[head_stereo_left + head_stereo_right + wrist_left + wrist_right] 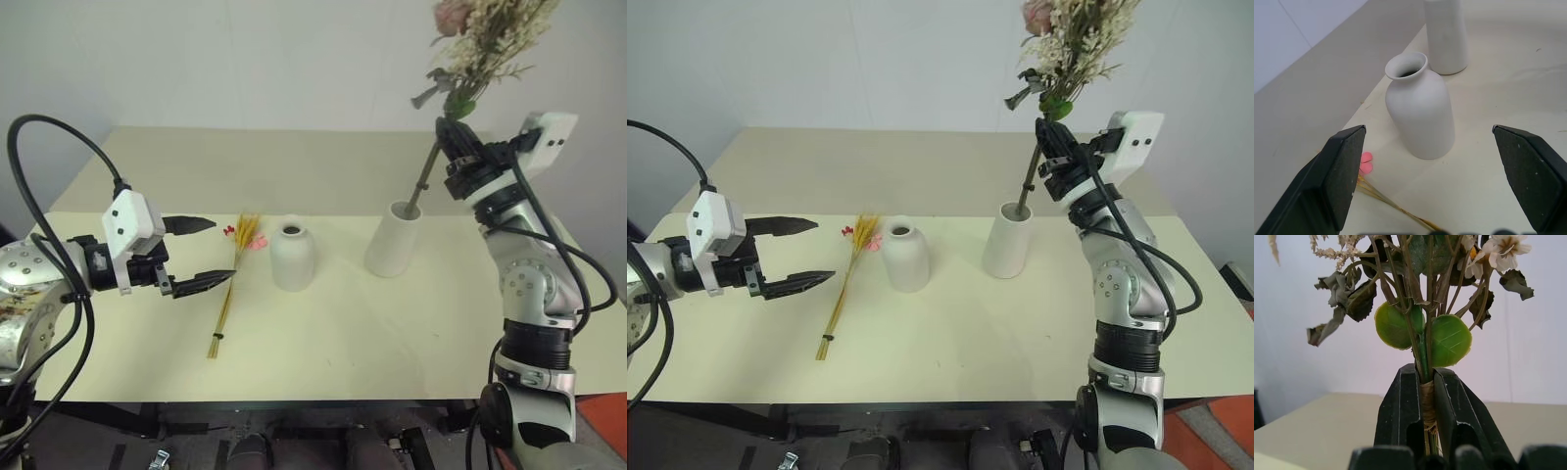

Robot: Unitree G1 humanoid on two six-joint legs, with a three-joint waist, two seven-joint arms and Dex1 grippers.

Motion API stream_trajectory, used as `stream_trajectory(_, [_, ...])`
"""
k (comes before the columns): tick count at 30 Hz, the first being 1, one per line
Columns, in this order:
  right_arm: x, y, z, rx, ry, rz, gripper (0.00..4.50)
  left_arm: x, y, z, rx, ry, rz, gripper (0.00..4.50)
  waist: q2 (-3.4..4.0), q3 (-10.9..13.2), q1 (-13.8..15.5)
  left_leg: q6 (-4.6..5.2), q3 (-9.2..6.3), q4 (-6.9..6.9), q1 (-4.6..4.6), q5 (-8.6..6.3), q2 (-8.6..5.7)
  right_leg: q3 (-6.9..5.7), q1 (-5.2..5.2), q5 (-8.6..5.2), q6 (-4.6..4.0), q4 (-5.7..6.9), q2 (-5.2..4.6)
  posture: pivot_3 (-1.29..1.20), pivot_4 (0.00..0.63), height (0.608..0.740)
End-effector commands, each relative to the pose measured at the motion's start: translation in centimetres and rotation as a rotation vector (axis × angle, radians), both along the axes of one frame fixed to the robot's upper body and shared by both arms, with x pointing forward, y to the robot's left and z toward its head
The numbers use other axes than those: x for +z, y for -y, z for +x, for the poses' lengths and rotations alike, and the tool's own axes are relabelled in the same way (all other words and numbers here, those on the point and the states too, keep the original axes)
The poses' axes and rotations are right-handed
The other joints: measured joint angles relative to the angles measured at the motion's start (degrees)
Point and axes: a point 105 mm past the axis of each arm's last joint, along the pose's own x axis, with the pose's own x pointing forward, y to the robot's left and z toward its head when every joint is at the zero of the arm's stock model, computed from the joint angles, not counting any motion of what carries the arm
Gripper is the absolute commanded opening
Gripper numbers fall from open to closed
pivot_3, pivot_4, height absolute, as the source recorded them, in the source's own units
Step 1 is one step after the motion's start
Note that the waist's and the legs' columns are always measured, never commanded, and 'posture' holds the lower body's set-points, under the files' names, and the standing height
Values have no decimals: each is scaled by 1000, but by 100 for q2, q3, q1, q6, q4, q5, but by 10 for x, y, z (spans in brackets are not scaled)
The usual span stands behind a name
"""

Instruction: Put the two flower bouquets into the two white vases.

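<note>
Above the tall cylinder vase, the right gripper is clamped on the rose bouquet, stem tips just entering the mouth. The wheat bouquet lies on the surface beside the empty bottle vase, the left gripper wide apart beside it.

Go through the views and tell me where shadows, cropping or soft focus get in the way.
Left eye view: even light, faint shadows beside the short vase and tall vase; the rose bouquet is cropped at the top edge. Left wrist view: the left gripper, jaws apart, looms large and slightly soft. Right wrist view: the right gripper is sharp on the stems; the wall behind is soft.
</note>
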Motion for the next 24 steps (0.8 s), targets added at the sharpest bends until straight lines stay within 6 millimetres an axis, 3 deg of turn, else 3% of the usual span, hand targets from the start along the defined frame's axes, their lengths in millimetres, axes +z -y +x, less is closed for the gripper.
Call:
stream_trajectory(1, [3,-2,-1,-1,36,-4,168,16,-1,-5,1,57,8,4500,0,0,0,0,0,0,0,0,0,0,0,0,0,0,0,0,150,740])
stream_trajectory(2, [0,-3,-1,0,32,-1,168,16,-1,-5,1,57,10,4500,0,0,1,0,0,0,0,0,0,0,0,0,0,0,0,0,150,740])
stream_trajectory(5, [-9,-6,-2,17,23,-12,1124,15,-3,-5,10,51,11,4500,0,0,3,0,0,0,-2,0,0,0,-1,0,-1,-1,0,0,150,740])
stream_trajectory(14, [-38,-13,-34,137,-51,-138,4379,19,-5,-9,18,54,-61,4500,0,0,31,0,0,-2,-8,0,-1,-1,-2,-3,0,-4,-2,0,150,740])
stream_trajectory(19, [-48,-5,-45,111,-118,-260,4448,13,-13,-4,105,42,-61,4500,0,0,27,-1,0,-2,0,0,2,-2,1,-20,25,-2,-1,0,150,740])
stream_trajectory(24, [-52,10,-53,92,-198,-411,4448,3,-32,21,424,54,-79,4500,-1,0,35,0,1,-2,9,0,0,1,8,-23,17,-2,-2,0,150,740])
